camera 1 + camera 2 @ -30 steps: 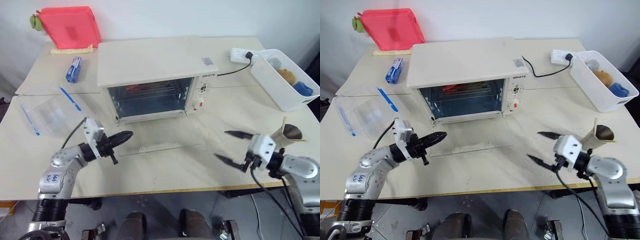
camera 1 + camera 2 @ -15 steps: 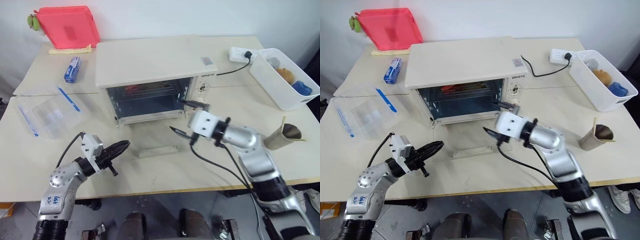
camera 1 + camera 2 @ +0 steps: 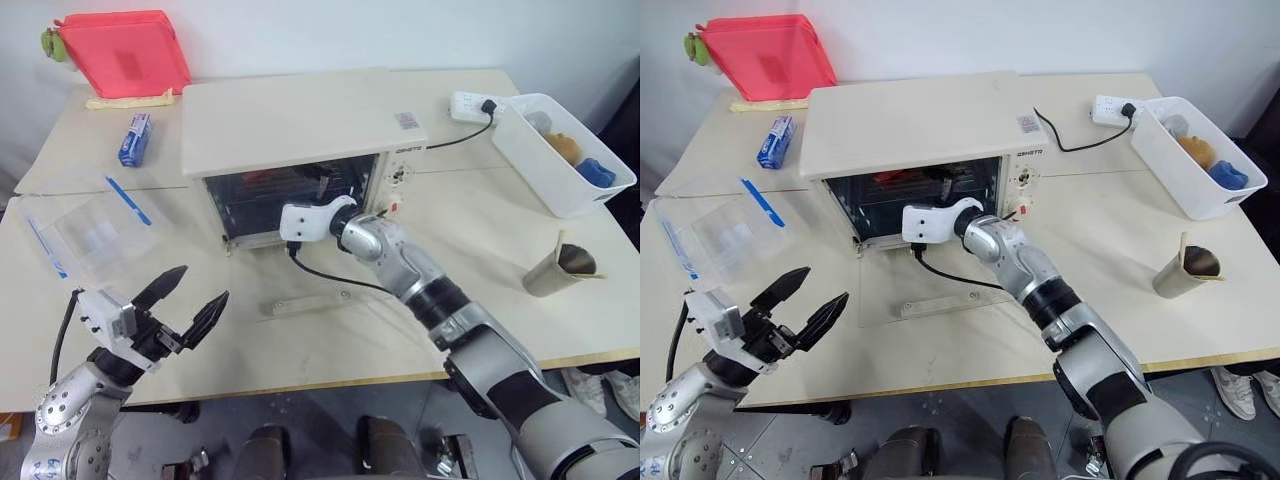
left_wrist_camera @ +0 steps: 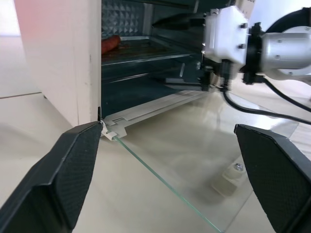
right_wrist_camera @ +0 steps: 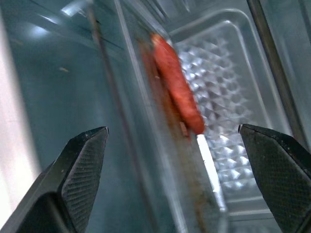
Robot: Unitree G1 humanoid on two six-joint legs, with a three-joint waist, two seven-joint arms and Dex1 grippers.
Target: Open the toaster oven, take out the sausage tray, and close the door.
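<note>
Red sausage [image 5: 177,85] shows clearly between right gripper [image 5: 172,145] fingers.

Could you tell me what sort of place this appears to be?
Probably a lab or test room set up as a mock kitchen: a toaster oven sits on plain tables, plugged into a loose power strip, beside a white bin of odds and ends.

Looking into the toaster oven [image 5: 43,97] from close in, between the right gripper [image 5: 172,160] with its two black textured fingers [image 5: 80,165] spread wide apart, nothing gripped. Ahead, the sausage tray [image 5: 218,111], streaked with brown grease. One red sausage [image 5: 177,85] lying on it, beyond the fingertips and untouched.
</note>
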